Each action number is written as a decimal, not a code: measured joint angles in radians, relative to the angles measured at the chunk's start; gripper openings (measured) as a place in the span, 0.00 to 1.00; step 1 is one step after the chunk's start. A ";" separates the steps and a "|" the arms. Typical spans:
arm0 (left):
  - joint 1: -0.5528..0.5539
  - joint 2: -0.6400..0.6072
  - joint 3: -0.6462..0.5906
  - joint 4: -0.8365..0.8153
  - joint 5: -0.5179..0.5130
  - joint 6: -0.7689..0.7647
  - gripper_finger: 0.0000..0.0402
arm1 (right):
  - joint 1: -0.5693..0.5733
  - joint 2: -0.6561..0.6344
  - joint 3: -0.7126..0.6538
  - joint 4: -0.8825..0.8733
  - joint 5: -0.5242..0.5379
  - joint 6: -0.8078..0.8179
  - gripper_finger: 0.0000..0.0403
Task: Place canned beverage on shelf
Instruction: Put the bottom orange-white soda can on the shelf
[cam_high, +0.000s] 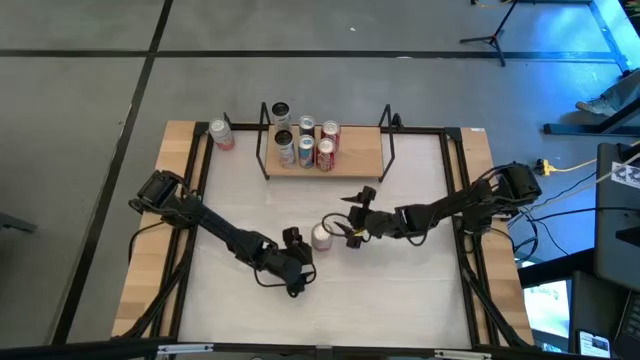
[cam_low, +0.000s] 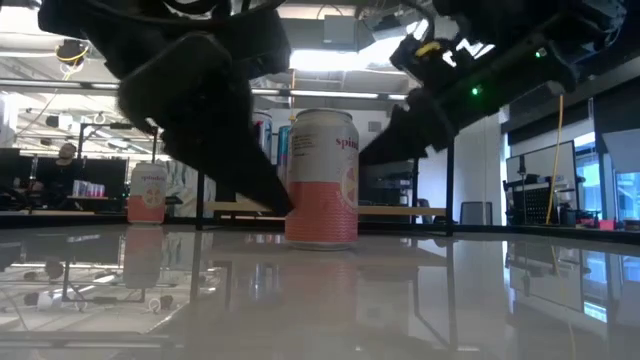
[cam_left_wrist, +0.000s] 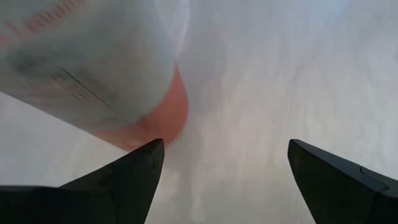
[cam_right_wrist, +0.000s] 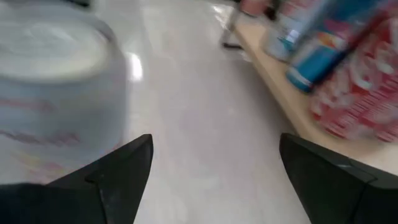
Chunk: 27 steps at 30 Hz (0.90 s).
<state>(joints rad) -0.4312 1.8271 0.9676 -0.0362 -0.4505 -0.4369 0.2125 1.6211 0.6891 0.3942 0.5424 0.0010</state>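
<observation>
Shelf (cam_high: 355, 152) w/ 6 cans, 2 cans off it; both arms' fingers open.

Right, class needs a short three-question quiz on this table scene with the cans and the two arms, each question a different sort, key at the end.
1. True or false: the pink can in mid-table stands upright.
2. How many cans stand on the shelf? A) two B) six C) eight
3. Fill in: both the left pincer and right pincer are ____, one on each side of the pink can.

Key: 1 true; 2 B; 3 open.
</observation>
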 joint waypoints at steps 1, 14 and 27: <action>0.003 0.000 0.000 0.007 -0.014 0.001 0.83 | -0.001 0.000 0.000 0.016 -0.038 0.001 0.86; 0.028 0.000 0.000 -0.011 -0.074 -0.023 0.83 | 0.004 0.000 0.000 0.010 -0.119 0.001 0.86; 0.025 0.000 0.000 -0.078 -0.060 -0.051 0.83 | 0.004 -0.023 0.000 -0.077 -0.174 0.027 0.86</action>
<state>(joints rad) -0.4066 1.8266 0.9676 -0.1146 -0.5100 -0.4877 0.2161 1.5982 0.6888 0.3174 0.3684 0.0280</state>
